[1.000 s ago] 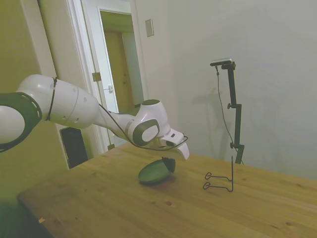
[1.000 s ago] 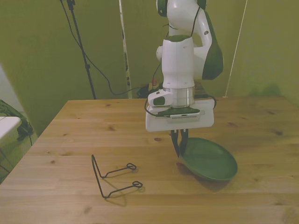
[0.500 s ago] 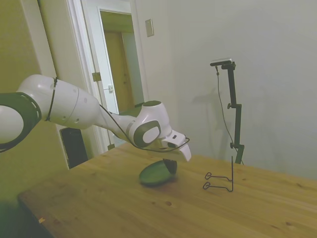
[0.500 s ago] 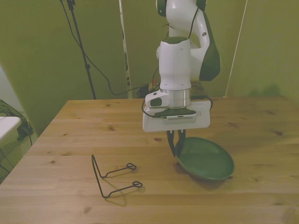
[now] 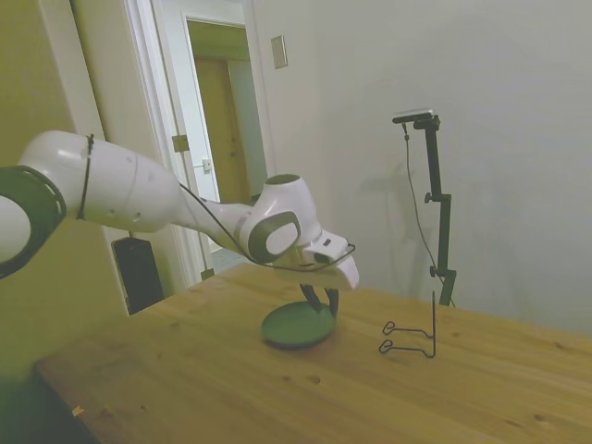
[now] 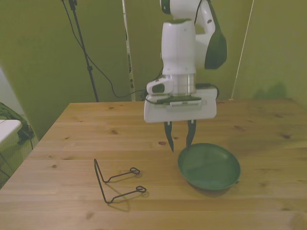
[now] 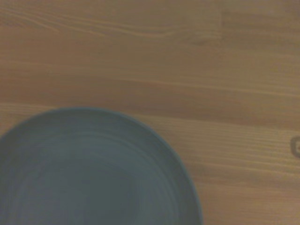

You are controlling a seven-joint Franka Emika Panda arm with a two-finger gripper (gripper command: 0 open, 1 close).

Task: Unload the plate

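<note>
Plate (image 6: 209, 166) lies flat on the wooden worktop (image 6: 72, 143), mid-width, clear of the wire rack (image 6: 117, 180) nearer the front view's left edge. Claw (image 6: 179, 142) hangs just above its rim, fingers spread and empty, apparently released.

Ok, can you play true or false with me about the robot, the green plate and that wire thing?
1. The small round green plate lies flat on the wooden table. True.
2. The gripper is squeezing the plate's rim. False: it is open, just above the plate's edge.
3. Food sits on the plate. False: it is empty.
4. The thin black wire rack stands apart from the plate. True.
5. The plate is in the rack. False: it is on the table.
</note>
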